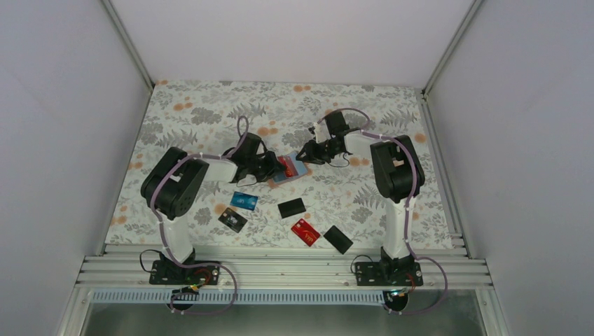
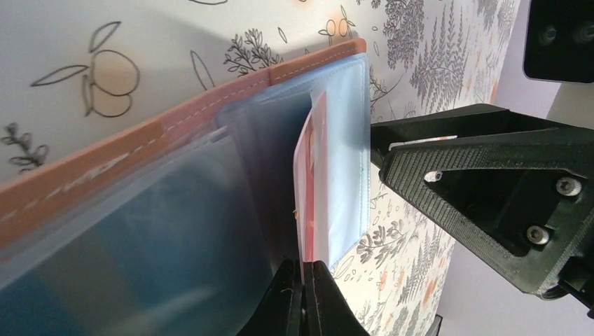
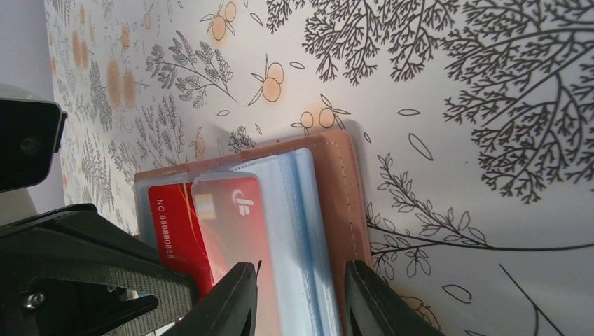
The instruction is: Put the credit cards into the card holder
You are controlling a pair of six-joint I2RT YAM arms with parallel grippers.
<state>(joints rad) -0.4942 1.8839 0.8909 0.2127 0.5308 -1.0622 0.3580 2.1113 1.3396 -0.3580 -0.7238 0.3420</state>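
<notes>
The tan card holder (image 1: pixel 295 175) lies open on the floral cloth, its clear sleeves (image 3: pixel 298 210) facing up. One of the credit cards, a red one (image 3: pixel 175 234), sits partly under a clear sleeve. My left gripper (image 2: pixel 309 273) is shut on that card's edge (image 2: pixel 313 182), beside the holder's tan border (image 2: pixel 210 94). My right gripper (image 3: pixel 301 297) has its fingers on either side of the sleeve stack and the leather cover (image 3: pixel 343 203), holding them. In the top view the left gripper (image 1: pixel 275 168) and the right gripper (image 1: pixel 306 155) meet over the holder.
Loose cards lie in front of the holder: a blue one (image 1: pixel 244 201), black ones (image 1: pixel 232 220) (image 1: pixel 291 208) (image 1: pixel 337 239) and a red one (image 1: pixel 305 232). White walls enclose the cloth on three sides. The arm bases stand on the rail at the near edge.
</notes>
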